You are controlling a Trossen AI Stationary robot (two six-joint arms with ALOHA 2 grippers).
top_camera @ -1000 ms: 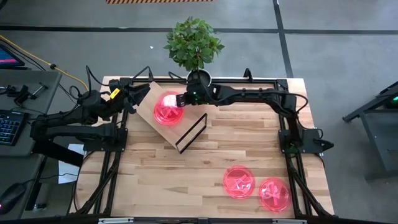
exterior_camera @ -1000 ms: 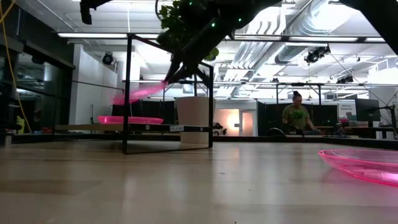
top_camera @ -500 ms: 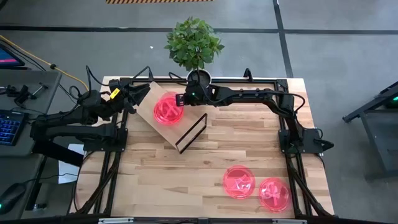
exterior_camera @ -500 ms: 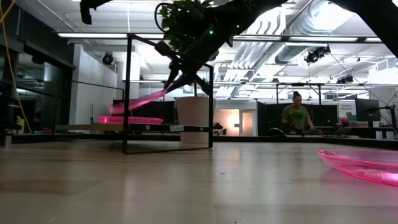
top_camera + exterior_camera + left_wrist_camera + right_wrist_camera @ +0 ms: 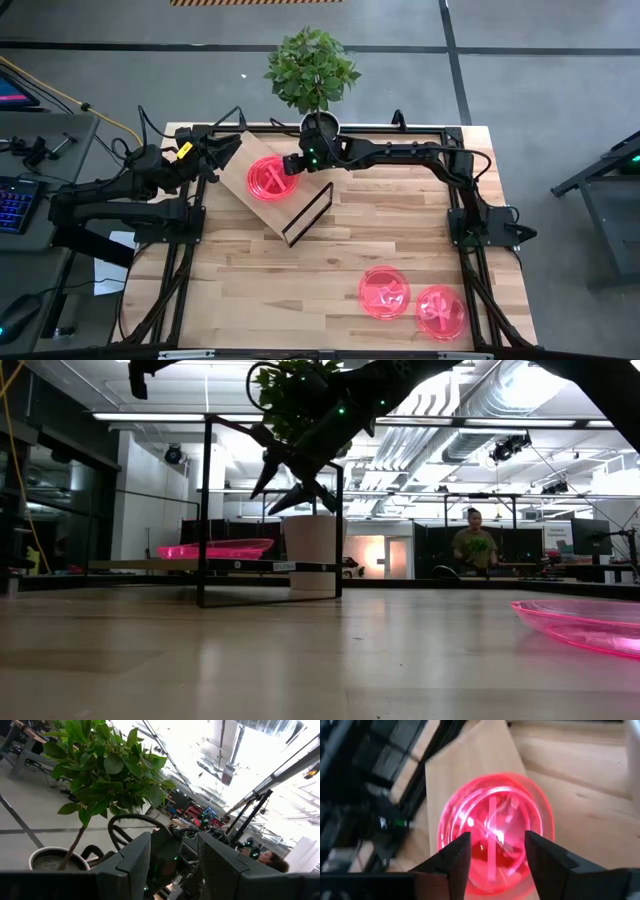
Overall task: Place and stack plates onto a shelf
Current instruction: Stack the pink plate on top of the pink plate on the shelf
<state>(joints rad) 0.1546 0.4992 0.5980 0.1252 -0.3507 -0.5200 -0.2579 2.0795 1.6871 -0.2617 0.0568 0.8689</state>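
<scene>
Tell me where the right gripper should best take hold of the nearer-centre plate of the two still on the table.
Probably by the raised rim: the plate lies flat on the tabletop, so only its edge offers a pinch. Come from above at the side away from the neighbouring plate, which sits very close. The right gripper is open above the shelf.

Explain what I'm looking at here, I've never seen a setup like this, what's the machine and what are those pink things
It is a robot with two dark arms at a wooden table, filmed from overhead, from table height, and from each wrist. The pink things are plastic plates. A stack of plates lies on the shelf, a small plywood board on a black wire leg. Two more plates lie on the table. The right gripper hangs open just above the stack, holding nothing. The left gripper waits open at the table's far left corner, also empty. A potted plant stands behind.
</scene>
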